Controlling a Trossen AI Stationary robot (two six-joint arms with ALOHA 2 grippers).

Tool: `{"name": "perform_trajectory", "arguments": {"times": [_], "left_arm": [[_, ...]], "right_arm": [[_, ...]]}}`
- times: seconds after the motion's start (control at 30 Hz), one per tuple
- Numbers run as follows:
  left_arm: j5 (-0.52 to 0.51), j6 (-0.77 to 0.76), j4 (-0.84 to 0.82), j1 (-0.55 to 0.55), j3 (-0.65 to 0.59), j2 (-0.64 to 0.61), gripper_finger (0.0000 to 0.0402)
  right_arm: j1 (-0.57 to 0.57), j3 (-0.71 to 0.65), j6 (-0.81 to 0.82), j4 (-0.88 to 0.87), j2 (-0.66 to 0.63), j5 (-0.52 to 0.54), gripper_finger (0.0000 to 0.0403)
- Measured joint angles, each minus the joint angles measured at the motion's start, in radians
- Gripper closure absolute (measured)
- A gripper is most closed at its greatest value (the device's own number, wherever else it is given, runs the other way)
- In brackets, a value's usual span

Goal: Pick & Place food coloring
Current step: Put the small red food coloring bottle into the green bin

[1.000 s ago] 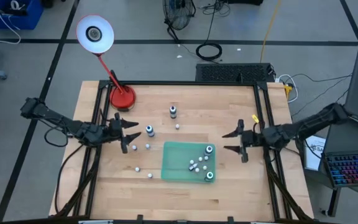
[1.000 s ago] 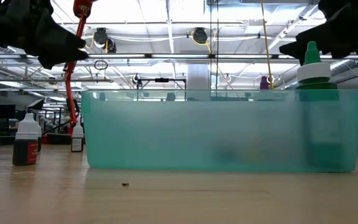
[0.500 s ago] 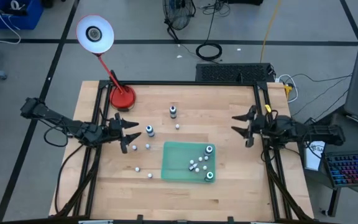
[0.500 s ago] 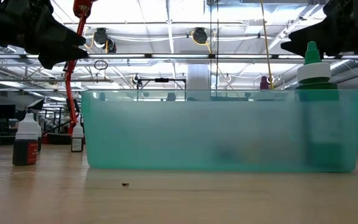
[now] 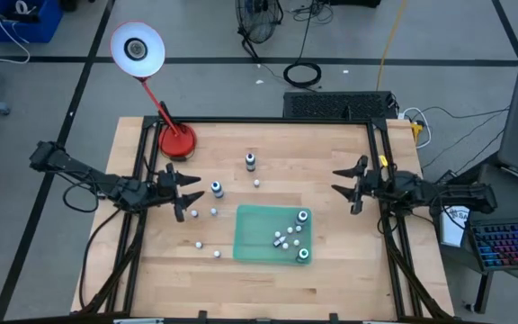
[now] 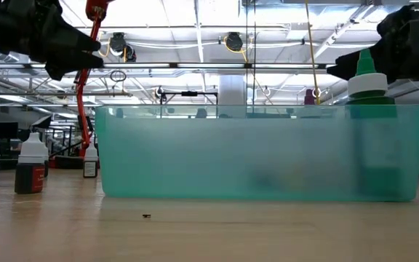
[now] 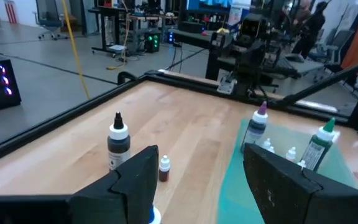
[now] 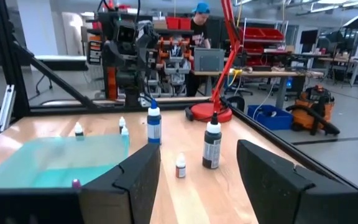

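On the pale wooden table stands a translucent green plastic tray, holding several of the tiny white-capped food coloring bottles and a taller green-capped bottle at its near right corner. More small bottles stand loose on the wood left of the tray, with a dark-bodied, black-tipped bottle farther back and a blue-bodied one near the left gripper. That gripper hovers above the table's left side with its fingers spread apart and nothing between them. The right gripper hangs over the right edge of the table, well apart from the tray, its fingers likewise spread and seemingly empty. A red round lamp base sits at the far left corner.
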Motion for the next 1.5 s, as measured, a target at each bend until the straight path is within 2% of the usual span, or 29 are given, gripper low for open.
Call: {"name": "perform_trajectory", "arguments": {"times": [0.23,0.37,0.5,0.6,0.7,0.87,1.03,1.23,1.33,1.5], "left_arm": [[-0.019,0.001,-0.004,0.002,0.000,0.000,0.0165],[-0.055,-0.118,0.028,0.021,0.001,0.000,0.0165],[0.051,-0.132,-0.021,0.086,0.084,0.045,0.0165],[0.093,-0.084,-0.156,0.170,0.229,0.166,0.0165],[0.191,-0.020,-0.331,0.269,0.408,0.352,0.0165],[0.368,0.141,-0.436,0.369,0.681,0.680,0.0165],[0.384,0.243,-0.550,0.419,0.889,0.951,0.0165],[0.416,0.263,-0.597,0.455,1.014,1.172,0.0165],[0.463,0.262,-0.596,0.461,1.028,1.240,0.0165],[0.472,0.258,-0.595,0.460,1.029,1.320,0.0165]], "right_arm": [[0.000,-0.022,-0.026,0.016,0.000,0.001,0.0204],[0.000,-0.033,-0.018,-0.009,0.001,0.001,0.0201],[0.000,-0.034,-0.019,-0.019,0.001,0.001,0.0198],[0.000,-0.034,-0.018,-0.019,0.001,0.001,0.0199],[0.000,-0.035,-0.018,-0.019,0.001,0.001,0.0201],[0.000,-0.035,-0.018,-0.019,0.001,0.002,0.0198],[0.000,-0.036,-0.018,-0.019,0.001,0.002,0.0200],[0.000,-0.036,-0.018,-0.019,0.002,0.002,0.0199],[0.000,-0.037,-0.018,-0.019,0.002,0.002,0.0198],[0.000,-0.037,-0.018,-0.019,0.002,0.002,0.0201]]}}
